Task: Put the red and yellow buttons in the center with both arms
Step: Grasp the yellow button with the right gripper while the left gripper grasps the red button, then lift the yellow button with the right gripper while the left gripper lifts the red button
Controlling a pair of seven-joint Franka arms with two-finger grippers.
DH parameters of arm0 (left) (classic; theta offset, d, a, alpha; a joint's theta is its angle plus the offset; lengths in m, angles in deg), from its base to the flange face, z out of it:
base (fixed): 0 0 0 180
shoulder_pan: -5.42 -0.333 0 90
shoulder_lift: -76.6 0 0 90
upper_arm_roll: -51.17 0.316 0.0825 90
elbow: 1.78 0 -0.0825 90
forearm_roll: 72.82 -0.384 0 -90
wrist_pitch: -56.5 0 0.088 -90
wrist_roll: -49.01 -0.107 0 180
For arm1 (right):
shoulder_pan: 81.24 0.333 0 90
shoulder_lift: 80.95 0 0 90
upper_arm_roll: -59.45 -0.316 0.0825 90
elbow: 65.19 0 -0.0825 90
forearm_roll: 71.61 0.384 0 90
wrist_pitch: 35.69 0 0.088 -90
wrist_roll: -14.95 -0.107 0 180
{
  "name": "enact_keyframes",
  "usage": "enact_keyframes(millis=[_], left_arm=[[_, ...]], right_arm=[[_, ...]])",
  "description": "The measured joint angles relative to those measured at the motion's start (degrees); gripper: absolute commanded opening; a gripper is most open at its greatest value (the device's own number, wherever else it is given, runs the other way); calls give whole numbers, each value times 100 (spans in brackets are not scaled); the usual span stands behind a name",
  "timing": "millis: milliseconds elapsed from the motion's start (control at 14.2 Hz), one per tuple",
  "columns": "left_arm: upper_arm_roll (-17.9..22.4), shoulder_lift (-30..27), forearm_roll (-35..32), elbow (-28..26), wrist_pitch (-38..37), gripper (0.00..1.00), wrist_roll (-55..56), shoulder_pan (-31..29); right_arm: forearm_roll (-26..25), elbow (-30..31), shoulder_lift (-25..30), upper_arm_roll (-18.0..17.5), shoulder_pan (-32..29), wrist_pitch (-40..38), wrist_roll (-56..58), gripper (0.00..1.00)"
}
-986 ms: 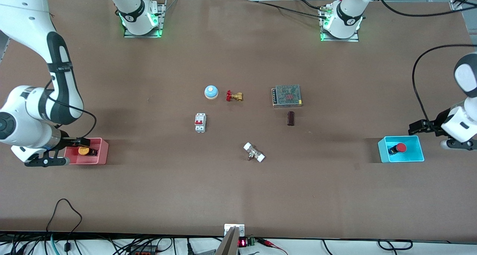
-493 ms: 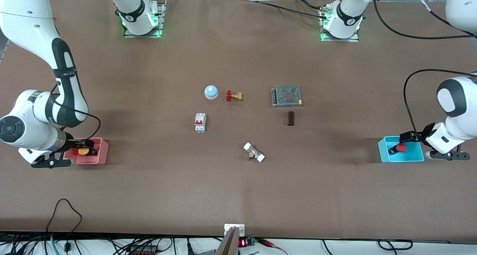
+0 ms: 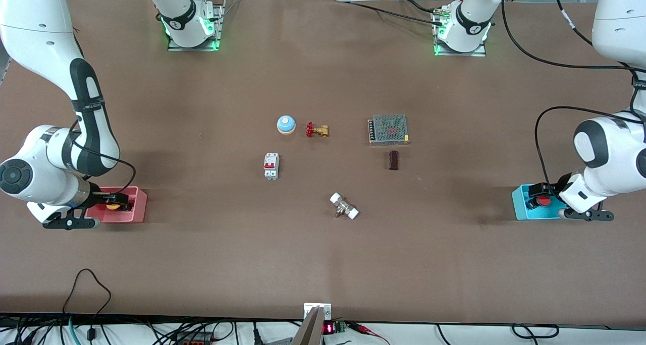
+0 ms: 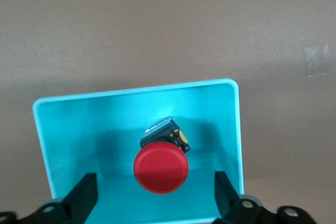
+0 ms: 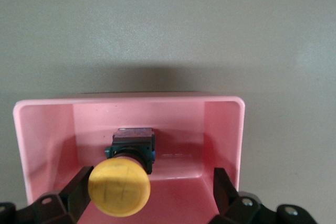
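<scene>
Matte brown tabletop (image 3: 212,259) fills our view, its centre dotted with small parts. We see the left gripper (image 4: 156,202) spread wide around the red mushroom-cap button (image 4: 161,168) lying in the cyan plastic tray (image 4: 63,124) at the left arm's end. Our right gripper (image 5: 149,198) is spread around the yellow-orange mushroom-cap button (image 5: 119,187) in the pink plastic tray (image 5: 223,129). No writing is legible
</scene>
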Motion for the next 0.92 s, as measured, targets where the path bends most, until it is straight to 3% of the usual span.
enact_keyframes(millis=[282, 563, 704, 845, 915], left_arm=[[-1, 10, 0, 1, 8, 55, 4, 7], [-20, 10, 0, 6, 18, 36, 106, 13], [-32, 9, 0, 19, 24, 29, 139, 16], [-33, -2, 0, 53, 24, 25, 142, 19], [-33, -18, 0, 76, 24, 24, 142, 17]], right_arm=[[26, -5, -10, -10, 0, 0, -3, 100], [185, -14, -59, -11, 0, 1, -3, 96], [192, -14, -67, -11, 0, 2, -3, 86], [192, -14, -70, -12, 0, 2, -3, 64], [192, -14, -73, -15, 0, 2, -3, 49]])
